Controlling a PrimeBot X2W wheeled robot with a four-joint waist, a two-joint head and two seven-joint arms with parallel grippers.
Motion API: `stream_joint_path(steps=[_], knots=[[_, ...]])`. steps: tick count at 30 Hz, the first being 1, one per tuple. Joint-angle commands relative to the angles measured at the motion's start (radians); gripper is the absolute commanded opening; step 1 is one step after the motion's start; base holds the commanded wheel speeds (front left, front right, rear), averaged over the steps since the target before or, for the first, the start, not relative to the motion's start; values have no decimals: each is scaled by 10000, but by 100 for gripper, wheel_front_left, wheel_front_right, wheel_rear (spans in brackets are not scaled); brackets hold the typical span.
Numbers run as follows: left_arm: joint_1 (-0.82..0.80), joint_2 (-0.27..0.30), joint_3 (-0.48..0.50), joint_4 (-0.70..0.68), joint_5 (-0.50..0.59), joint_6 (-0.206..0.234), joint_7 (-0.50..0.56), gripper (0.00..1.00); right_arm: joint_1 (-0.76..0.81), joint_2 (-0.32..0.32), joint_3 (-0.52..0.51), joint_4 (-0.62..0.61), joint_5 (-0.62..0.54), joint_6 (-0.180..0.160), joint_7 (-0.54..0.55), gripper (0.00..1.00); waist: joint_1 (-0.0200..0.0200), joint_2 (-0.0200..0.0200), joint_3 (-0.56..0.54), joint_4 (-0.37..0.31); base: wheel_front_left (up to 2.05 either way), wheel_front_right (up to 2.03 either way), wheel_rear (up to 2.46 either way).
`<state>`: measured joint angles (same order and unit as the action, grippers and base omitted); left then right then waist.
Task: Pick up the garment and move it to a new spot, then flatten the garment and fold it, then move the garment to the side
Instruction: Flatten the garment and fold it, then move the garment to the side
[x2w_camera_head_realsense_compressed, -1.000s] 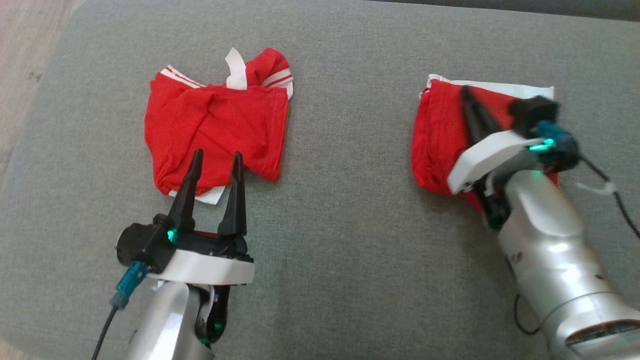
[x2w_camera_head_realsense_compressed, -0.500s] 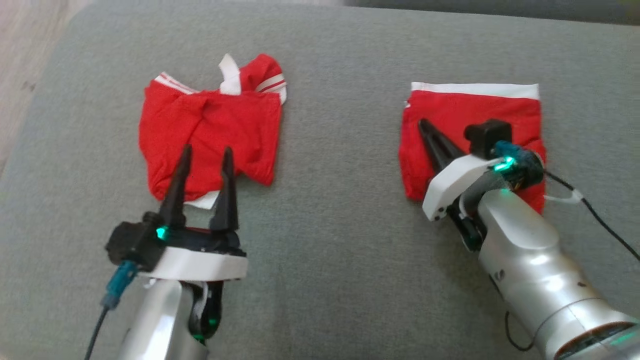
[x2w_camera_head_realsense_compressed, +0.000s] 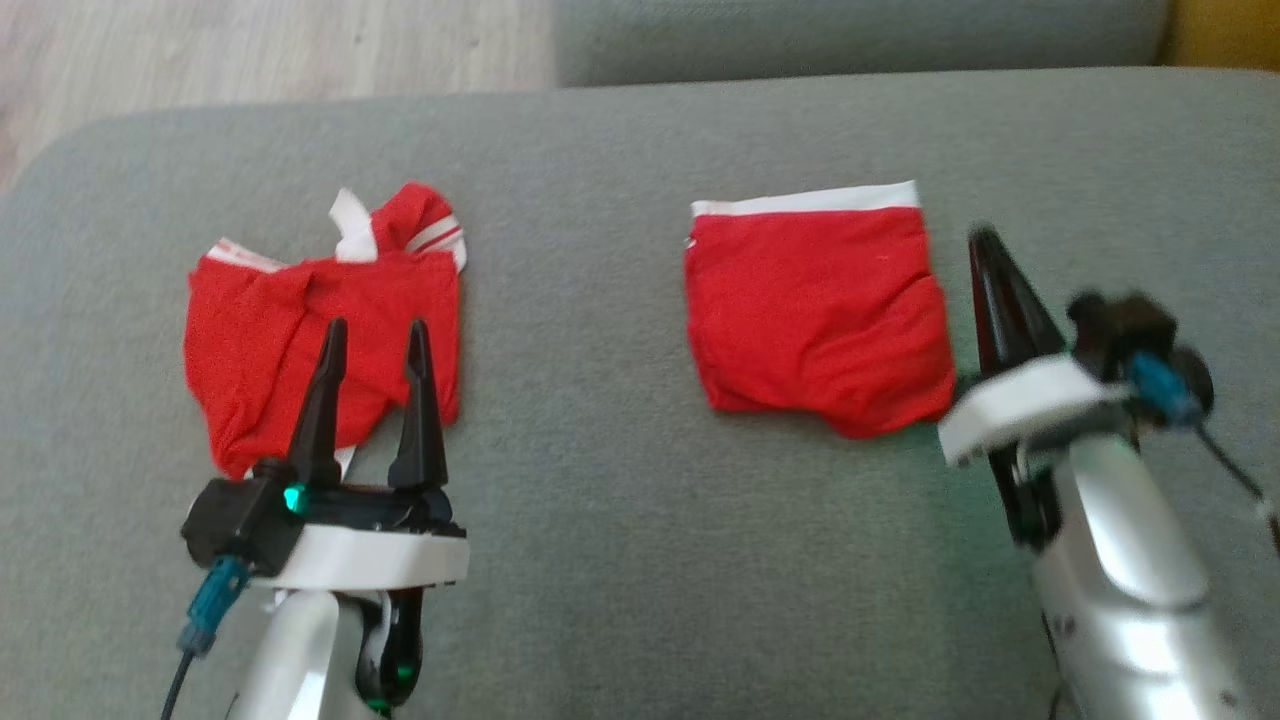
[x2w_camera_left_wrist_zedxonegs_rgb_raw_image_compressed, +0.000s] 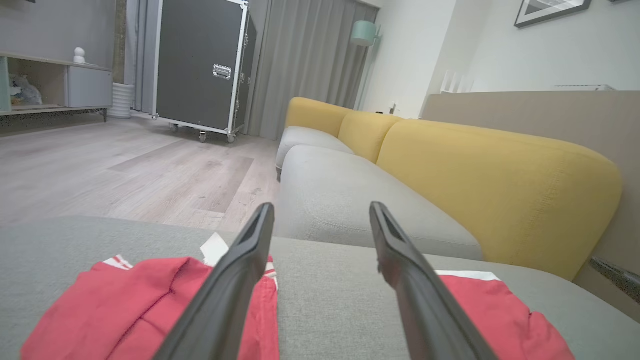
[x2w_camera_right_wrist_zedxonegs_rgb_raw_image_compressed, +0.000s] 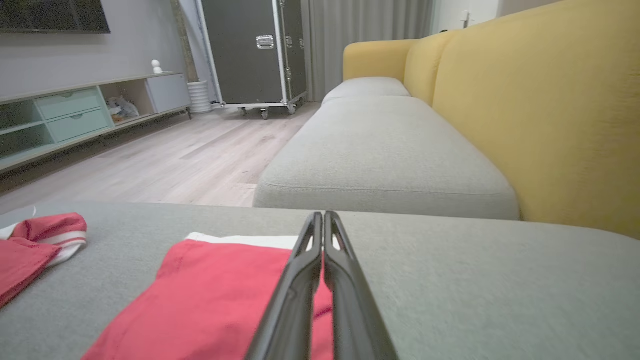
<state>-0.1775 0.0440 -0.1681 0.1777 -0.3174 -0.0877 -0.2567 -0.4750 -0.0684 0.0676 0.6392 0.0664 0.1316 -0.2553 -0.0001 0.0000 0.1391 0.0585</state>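
Here's the grey sofa cushion (x2w_camera_head_realsense_compressed: 620, 520), with two red pieces laid out on it, well apart. The folded red garment (x2w_camera_head_realsense_compressed: 815, 320) sits on the right half, a neat squarish packet lying flat with a white band along its far edge. On the left half lies the crumpled red garment (x2w_camera_head_realsense_compressed: 300, 330), bunched up, with white stripes and a white tag poking out at the far side.

The right gripper (x2w_camera_head_realsense_compressed: 985, 245) is just beside the folded garment's right edge, its fingers pressed tight together and nothing between them. From the right wrist view that pair (x2w_camera_right_wrist_zedxonegs_rgb_raw_image_compressed: 324, 216) points across the garment's right portion; I can't tell whether it touches the cloth.

The left gripper (x2w_camera_head_realsense_compressed: 377, 328) hovers at the near edge of the crumpled garment, fingers spread wide and empty.

In the room behind, a black wheeled case (x2w_camera_right_wrist_zedxonegs_rgb_raw_image_compressed: 255, 50) stands closed and latched. A low shelf unit (x2w_camera_right_wrist_zedxonegs_rgb_raw_image_compressed: 75, 110) has its pale green drawers shut, and one open cubby holds something too blurred to make out.
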Motion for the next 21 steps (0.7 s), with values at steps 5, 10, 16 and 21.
stream_joint_path(steps=[5, 10, 16, 21], knots=[[135, 62, 371, -451, 134, 11, -51, 100, 757, 181, 88, -1276, -184, -9, -63, 100, 1, 0, -421, -530, 0, 0, 0], [438, 62, 449, -397, 189, 22, -51, 100, 1549, 181, -73, -1948, -64, -9, -64, 100, 1, 0, -491, -632, 0, 0, 0], [351, 62, 457, -390, 130, 28, -51, 100, 1785, 181, -96, -2189, 60, -9, -64, 100, 1, 0, -407, -556, 0, 0, 0], [212, 62, 465, -437, 198, -16, -51, 100, 1564, 181, -113, -2249, 22, -9, -64, 100, 1, 0, -198, -436, 0, 0, 0]])
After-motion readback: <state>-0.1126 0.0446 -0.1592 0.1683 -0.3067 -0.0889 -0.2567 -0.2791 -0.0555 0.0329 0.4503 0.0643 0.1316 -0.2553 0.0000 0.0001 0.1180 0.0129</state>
